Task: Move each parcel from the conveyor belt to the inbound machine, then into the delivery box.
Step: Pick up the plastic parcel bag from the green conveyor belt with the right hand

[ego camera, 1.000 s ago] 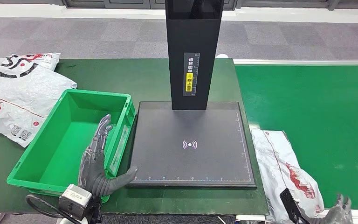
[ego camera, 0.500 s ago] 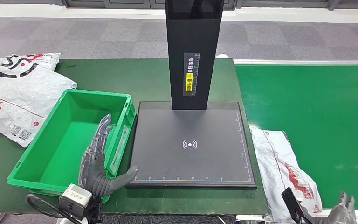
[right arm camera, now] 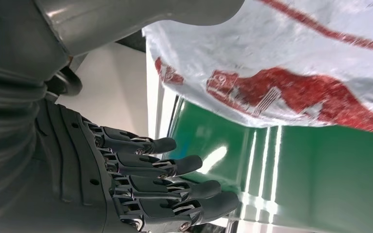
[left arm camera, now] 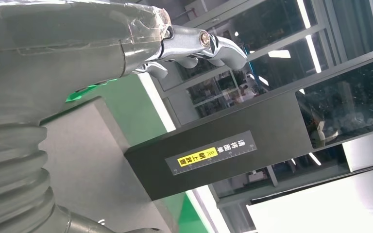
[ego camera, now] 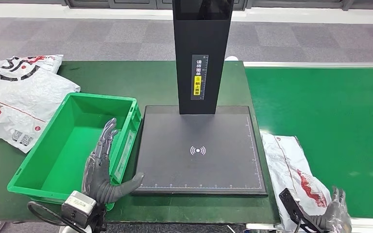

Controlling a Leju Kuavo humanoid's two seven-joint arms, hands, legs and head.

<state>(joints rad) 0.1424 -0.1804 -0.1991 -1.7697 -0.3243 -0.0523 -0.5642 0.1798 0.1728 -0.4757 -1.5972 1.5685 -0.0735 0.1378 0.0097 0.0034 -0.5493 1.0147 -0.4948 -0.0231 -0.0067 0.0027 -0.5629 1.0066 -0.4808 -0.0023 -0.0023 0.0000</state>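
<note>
Parcel [ego camera: 295,177] lies flat at conveyor belt [ego camera: 330,121] near-left edge, just right of the inbound machine [ego camera: 199,150]. Right hand [ego camera: 336,217], fingers apart and empty, sits at the parcel's near corner, likely lining up a grab. Left hand [ego camera: 102,167], released and empty, waits over the delivery box [ego camera: 31,187] near rim for the later handoff.
</note>
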